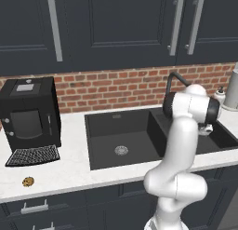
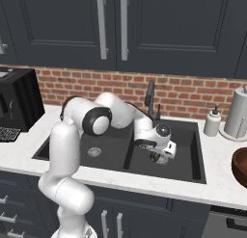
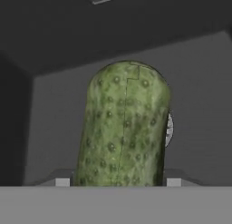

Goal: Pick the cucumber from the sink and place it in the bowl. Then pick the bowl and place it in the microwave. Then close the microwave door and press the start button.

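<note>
Gripper (image 2: 160, 158), low in the sink's (image 2: 185, 167) right basin, straddles the cucumber (image 3: 122, 128); grip uncertain. Bowl (image 2: 240, 165), microwave steps remain.

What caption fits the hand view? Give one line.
Cucumber fills the frame between the jaws, above the dark sink floor.

White counter (image 1: 69, 166) (marbled) bears coffee machine (image 1: 30, 113), cookie (image 1: 28, 181).

Cucumber (image 3: 122, 128): dark green, bumpy skin, rounded end, stretching away from the hand camera over the sink's right basin floor, partly covering the silver drain (image 3: 169, 129). Sink (image 1: 104, 131): black, double-basin, set into the bench. Bowl (image 2: 240, 165): reddish-brown, upright on bench right of sink.
</note>
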